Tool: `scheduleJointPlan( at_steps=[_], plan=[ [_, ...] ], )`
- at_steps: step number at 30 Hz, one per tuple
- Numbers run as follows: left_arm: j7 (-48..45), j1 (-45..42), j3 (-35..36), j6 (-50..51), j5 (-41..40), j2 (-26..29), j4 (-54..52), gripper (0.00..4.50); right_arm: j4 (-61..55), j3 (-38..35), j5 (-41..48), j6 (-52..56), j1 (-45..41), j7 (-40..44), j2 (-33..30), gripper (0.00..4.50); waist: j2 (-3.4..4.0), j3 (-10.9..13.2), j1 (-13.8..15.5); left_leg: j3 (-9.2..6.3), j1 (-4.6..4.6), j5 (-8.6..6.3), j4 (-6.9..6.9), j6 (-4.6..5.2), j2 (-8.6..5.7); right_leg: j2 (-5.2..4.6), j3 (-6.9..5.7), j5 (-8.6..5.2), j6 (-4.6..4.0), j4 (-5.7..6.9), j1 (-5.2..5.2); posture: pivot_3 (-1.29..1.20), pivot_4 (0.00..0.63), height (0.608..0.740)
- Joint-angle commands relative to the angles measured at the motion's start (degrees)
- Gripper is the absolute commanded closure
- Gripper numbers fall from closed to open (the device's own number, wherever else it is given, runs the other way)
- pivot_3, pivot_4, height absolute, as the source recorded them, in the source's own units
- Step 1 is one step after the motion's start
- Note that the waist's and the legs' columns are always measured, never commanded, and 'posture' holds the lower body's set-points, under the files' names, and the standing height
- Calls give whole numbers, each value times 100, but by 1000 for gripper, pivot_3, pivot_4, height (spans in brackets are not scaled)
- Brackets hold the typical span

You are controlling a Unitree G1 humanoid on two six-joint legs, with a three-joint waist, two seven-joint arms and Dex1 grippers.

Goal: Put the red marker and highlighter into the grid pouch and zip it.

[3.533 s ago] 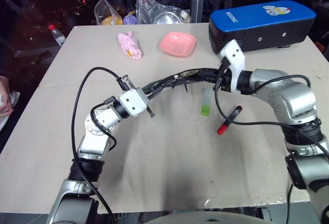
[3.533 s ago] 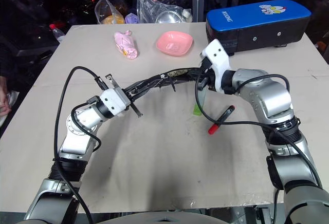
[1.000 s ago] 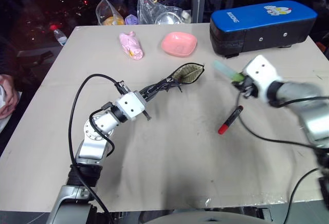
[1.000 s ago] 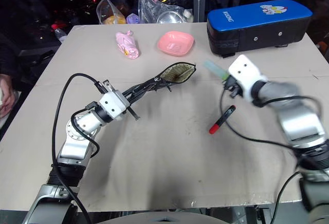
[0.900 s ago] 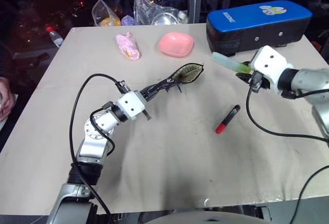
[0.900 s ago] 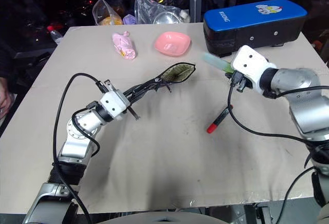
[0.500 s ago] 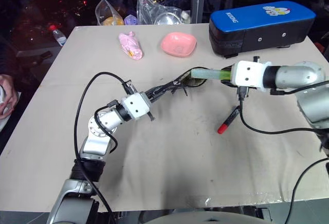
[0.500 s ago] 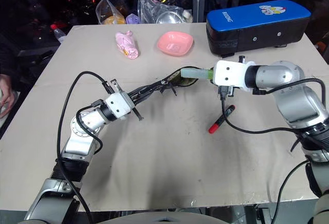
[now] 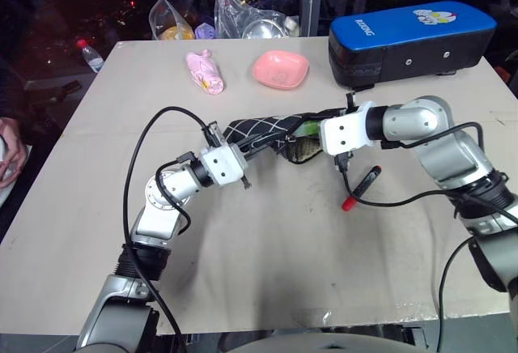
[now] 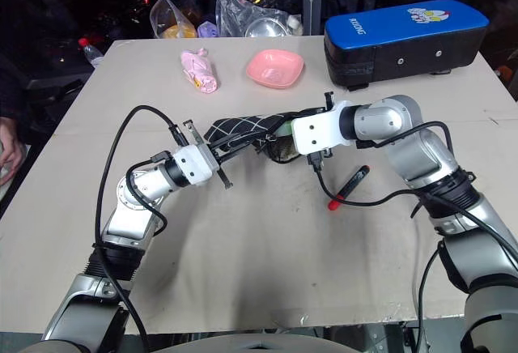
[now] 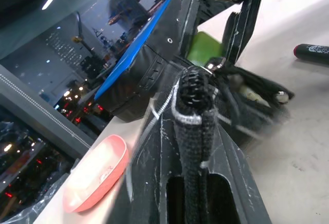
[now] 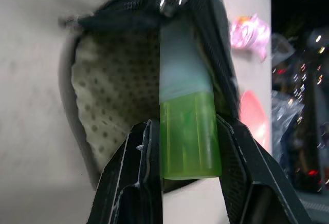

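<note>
Moved into the one grid pouch (image 9: 267,133) held by the left tool (image 9: 243,152): one highlighter (image 12: 186,131), pinched by the right tool (image 12: 187,147).

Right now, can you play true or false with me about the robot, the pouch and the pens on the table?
1. The right end effector is holding the highlighter. True.
2. The red marker is already inside the grid pouch. False: it lies on the table, beside the pouch.
3. The left end effector is shut on the grid pouch. True.
4. The pouch is zipped closed. False: its mouth gapes open, with the highlighter's pale tip poking in.
5. The pink dish sits on top of the blue-and-black case. False: it rests on the table next to it.
</note>
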Motion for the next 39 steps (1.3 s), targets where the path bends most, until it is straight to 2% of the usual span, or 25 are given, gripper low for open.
scheduleJointPlan(
  at_steps=[1, 2, 4, 7, 8, 12, 16, 19, 22, 26, 33, 39],
  plan=[
    [107, -39, 9, 96, -95, -99, -333, 4500, -124, -160, -52, -151, -202, -7, -6, 3673, 0, 0, 13, 0, 0, 0, 0, 0, -1, 1, 0, 0, 0, 0, 0, 0, 150, 734],
    [150, -19, 56, 170, -139, -127, -337, 4500, -156, -211, -32, -85, -178, 70, -59, 2653, 0, 0, 14, 0, 0, 0, 1, 0, -2, 2, 0, 0, 0, 0, 0, 0, 150, 734],
    [207, 12, 110, 277, -191, -168, -357, 4500, -220, -305, 53, -33, -128, 141, -109, 1802, 0, 0, 6, 0, 0, 0, 2, 0, -3, 9, 1, 1, 1, 0, 0, 0, 150, 734],
    [236, 38, 134, 358, -223, -207, -381, 4500, -503, -684, 495, 526, 39, 148, -65, 366, 0, 0, 3, -2, 0, 0, 1, 0, -3, 8, 1, 1, 1, 1, 0, 0, 150, 734],
    [256, 56, 148, 408, -264, -234, -385, 4500, -678, -883, 759, 906, 116, 231, -95, 30, 0, 0, 3, -3, 0, 0, 1, 0, -2, 7, 1, 1, 1, 2, 0, 0, 150, 734],
    [250, 146, 181, 623, -517, -350, -398, 4500, -1198, -1611, 1624, 2174, 315, 548, -455, 30, 0, 0, 15, -5, -2, 0, 2, 0, -2, -6, 1, 1, 0, 0, 2, 0, 150, 734],
    [237, 220, 201, 729, -606, -402, -371, 4500, -1428, -2074, 1949, 3518, 605, 553, -1052, 30, 0, 0, 47, -6, -2, -1, 3, 2, -3, -9, -1, 1, 0, 0, 5, 0, 150, 734],
    [229, 253, 181, 699, -595, -422, -321, 4500, -2002, -2266, 2454, 4634, 1650, 877, -1663, 30, -5, -3, 105, -6, -2, -2, 3, 4, -3, -13, -2, 1, 0, -2, 6, 0, 150, 734],
    [190, 276, 166, 700, -614, -440, -299, 4500, -2345, -2224, 2537, 3847, 2571, 1187, -1994, 30, 1, 0, 141, -6, -4, -5, 1, 7, -2, -14, -4, 0, 0, -8, 7, 0, 150, 734],
    [126, 272, 155, 675, -624, -461, -243, 4500, -1958, -1874, 2241, 3172, 2710, 1180, -2069, 30, 9, 2, 74, 19, 3, -15, 8, 25, 0, -16, 7, 1, 4, -3, 6, 0, 150, 734],
    [-32, 168, 129, 559, -615, -454, -77, 4500, 328, -891, 1538, 980, 1653, 1976, -1789, 30, 5, 2, 84, 23, 6, -5, 25, 10, 4, -10, -1, 7, 12, -4, 15, 0, 150, 734],
    [32, 199, 173, 517, -546, -452, -114, 4500, 2216, -367, 1159, 82, 712, 2508, -1227, 30, 4, 3, 62, 18, 2, -4, 19, 8, 4, -10, 2, 8, 11, -7, 12, 0, 150, 734]
  ],
)
